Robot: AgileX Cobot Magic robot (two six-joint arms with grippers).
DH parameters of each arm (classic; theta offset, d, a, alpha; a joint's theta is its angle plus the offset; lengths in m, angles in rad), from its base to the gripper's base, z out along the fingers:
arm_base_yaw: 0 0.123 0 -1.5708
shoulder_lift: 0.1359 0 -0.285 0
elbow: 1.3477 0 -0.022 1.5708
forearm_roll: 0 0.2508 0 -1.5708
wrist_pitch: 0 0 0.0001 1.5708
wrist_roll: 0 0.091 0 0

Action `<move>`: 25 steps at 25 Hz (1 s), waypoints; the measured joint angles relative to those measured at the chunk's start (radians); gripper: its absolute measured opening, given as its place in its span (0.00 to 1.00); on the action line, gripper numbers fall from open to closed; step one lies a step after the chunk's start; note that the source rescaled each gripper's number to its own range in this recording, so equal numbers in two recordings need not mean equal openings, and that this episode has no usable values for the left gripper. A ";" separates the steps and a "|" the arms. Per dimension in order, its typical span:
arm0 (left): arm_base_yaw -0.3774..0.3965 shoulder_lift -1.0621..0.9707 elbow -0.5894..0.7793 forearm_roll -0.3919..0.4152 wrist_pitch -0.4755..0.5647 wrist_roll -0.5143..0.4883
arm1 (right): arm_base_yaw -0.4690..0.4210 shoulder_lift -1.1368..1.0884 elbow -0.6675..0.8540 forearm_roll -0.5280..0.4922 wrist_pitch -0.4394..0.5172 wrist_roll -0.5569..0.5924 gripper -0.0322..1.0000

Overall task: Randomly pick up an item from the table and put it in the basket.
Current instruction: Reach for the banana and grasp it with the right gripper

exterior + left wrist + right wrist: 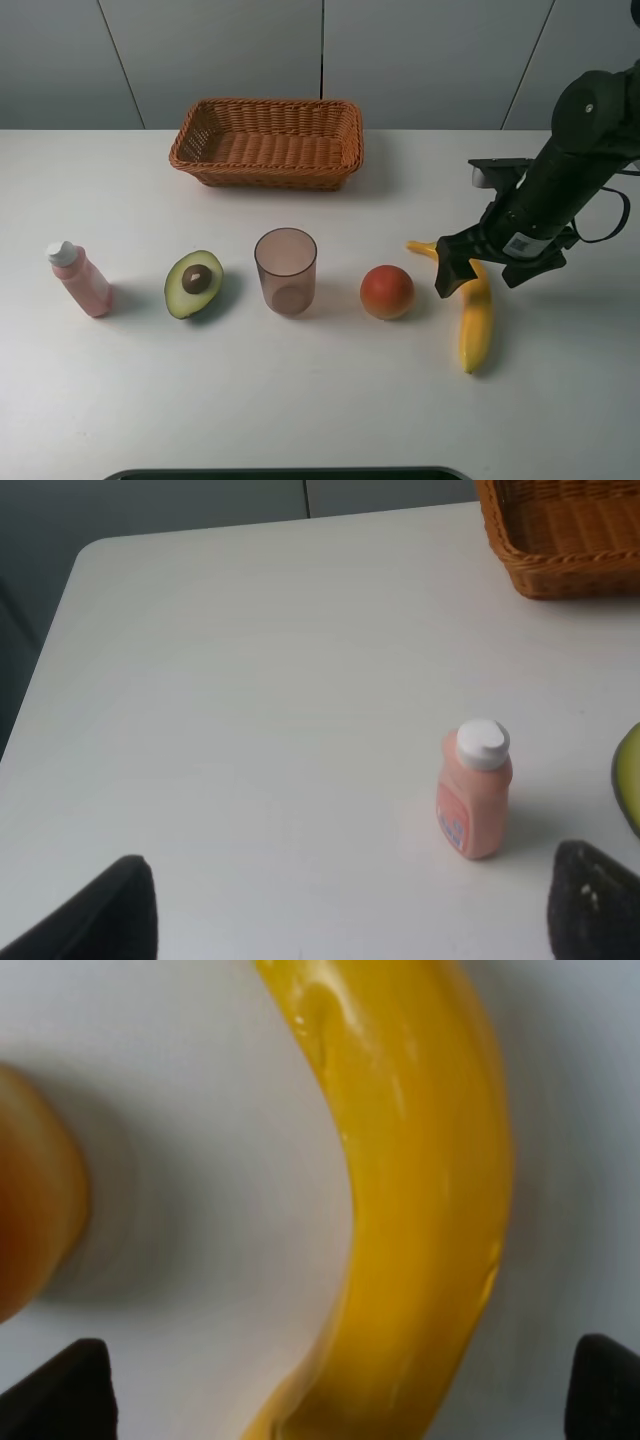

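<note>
The yellow banana (476,318) lies on the white table (330,400) at the right, its orange-tinged end (421,247) pointing toward the round fruit. My right gripper (490,268) is open just above the banana's upper half, one finger on each side. In the right wrist view the banana (430,1190) fills the middle and runs between the two dark fingertips (60,1392). The brown wicker basket (266,142) stands empty at the back centre. My left gripper (350,920) is open and empty, low over the table's left end, and is out of the exterior view.
In a row left of the banana stand a round orange-red fruit (387,291), a translucent brownish cup (285,271), a halved avocado (194,283) and a small pink bottle (80,280). The bottle (474,802) stands just ahead of my left gripper. A dark edge (280,473) runs along the table front.
</note>
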 joint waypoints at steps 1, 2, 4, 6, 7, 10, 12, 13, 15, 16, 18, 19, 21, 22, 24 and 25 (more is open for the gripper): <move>0.000 0.000 0.000 0.000 0.000 0.000 | 0.000 0.012 0.000 0.000 -0.012 -0.001 0.95; 0.000 0.000 0.000 0.000 0.000 0.000 | 0.000 0.021 0.000 0.000 -0.025 -0.002 0.95; 0.000 0.000 0.000 0.000 0.000 0.000 | 0.000 0.042 0.000 0.000 -0.046 -0.002 0.95; 0.000 0.000 0.000 0.000 0.000 -0.002 | 0.000 0.063 0.000 0.000 -0.059 -0.004 0.95; 0.000 0.000 0.000 0.000 0.000 -0.002 | 0.000 0.070 0.000 0.000 -0.061 -0.004 0.95; 0.000 0.000 0.000 0.000 0.000 -0.002 | 0.000 0.089 0.000 0.000 -0.074 -0.004 0.95; 0.000 0.000 0.000 0.000 0.000 -0.002 | 0.000 0.091 0.000 0.000 -0.079 -0.004 0.95; 0.000 0.000 0.000 0.000 0.000 -0.002 | 0.000 0.091 0.000 0.000 -0.081 -0.004 0.95; 0.000 0.000 0.000 0.000 0.000 -0.002 | 0.000 0.091 0.000 0.000 -0.081 -0.004 0.90; 0.000 0.000 0.000 0.000 0.000 -0.002 | 0.000 0.091 0.000 0.000 -0.081 -0.004 0.84; 0.000 0.000 0.000 0.000 0.000 -0.002 | 0.000 0.091 0.000 0.000 -0.083 -0.004 0.59; 0.000 0.000 0.000 0.000 0.000 -0.002 | 0.000 0.091 0.000 0.000 -0.083 -0.003 0.36; 0.000 0.000 0.000 0.000 0.000 -0.002 | 0.000 0.091 0.000 0.000 -0.085 0.000 0.03; 0.000 0.000 0.000 0.000 0.000 -0.002 | 0.000 0.091 0.000 0.000 -0.085 0.002 0.04; 0.000 0.000 0.000 0.000 0.000 -0.002 | 0.000 0.091 0.000 0.000 -0.085 0.005 0.04; 0.000 0.000 0.000 0.000 0.000 -0.002 | 0.000 0.091 0.000 0.000 -0.085 0.007 0.04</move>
